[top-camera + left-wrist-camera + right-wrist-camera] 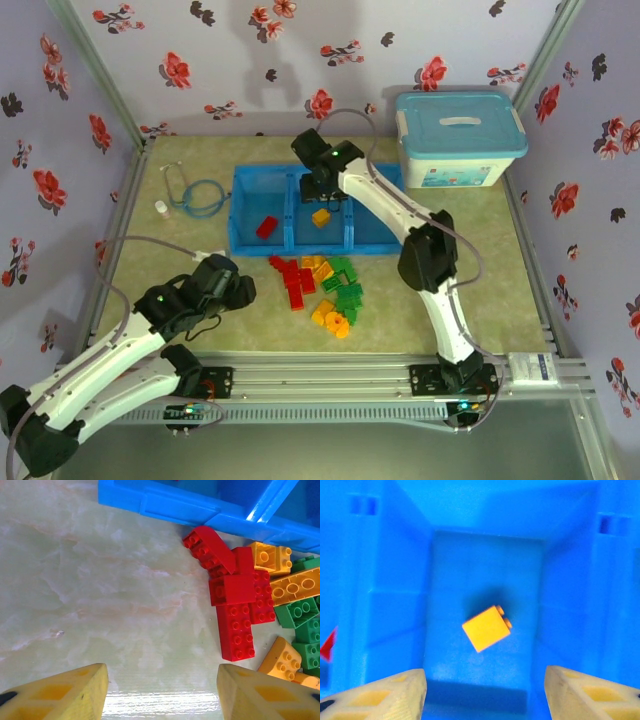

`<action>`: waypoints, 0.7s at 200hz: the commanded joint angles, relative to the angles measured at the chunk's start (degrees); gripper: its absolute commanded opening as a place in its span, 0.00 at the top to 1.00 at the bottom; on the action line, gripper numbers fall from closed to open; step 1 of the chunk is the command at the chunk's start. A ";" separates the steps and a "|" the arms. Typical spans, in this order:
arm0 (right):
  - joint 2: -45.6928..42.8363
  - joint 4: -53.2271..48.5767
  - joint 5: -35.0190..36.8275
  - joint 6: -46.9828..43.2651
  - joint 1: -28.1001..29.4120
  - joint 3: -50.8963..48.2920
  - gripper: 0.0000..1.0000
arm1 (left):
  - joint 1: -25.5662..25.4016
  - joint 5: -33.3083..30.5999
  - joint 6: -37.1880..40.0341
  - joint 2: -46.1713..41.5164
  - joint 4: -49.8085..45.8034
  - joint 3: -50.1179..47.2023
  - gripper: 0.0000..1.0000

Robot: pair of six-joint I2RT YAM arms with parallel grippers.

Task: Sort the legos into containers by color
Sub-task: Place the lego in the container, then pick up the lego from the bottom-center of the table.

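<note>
Blue tray [250, 247] holds a red lego [266, 227] left, a yellow lego [320, 217] middle; mixed pile [322, 287] lies just in front.

My table top [500, 285] is pale green marble-patterned, boxed in far, left and right by lilac walls [400, 35] with red and dark flowers.

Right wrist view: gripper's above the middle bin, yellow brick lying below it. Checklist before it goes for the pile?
1. Right gripper open, holding nothing: ok.
2. Yellow brick lying on the middle compartment floor, clear of the gripper: ok.
3. Red brick in the left compartment, colours unmixed: ok.
4. Right compartment contents, arm covers part: cannot tell.
5. Left gripper open over bare table, beside the pile: ok.
6. Pile bricks separated for a single pick: not ok, they touch.
</note>
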 commanded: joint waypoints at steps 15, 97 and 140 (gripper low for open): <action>-16.52 3.35 3.33 0.01 3.85 -15.36 0.36 | -1.52 -1.14 -1.15 1.16 0.62 0.28 0.41; -45.61 13.46 4.26 12.73 10.73 -57.72 0.36 | -3.70 -0.02 -0.87 7.99 6.85 -0.63 0.40; -53.53 17.38 2.97 22.25 16.11 -72.19 0.39 | -4.82 0.76 -1.94 10.48 10.21 -2.11 0.41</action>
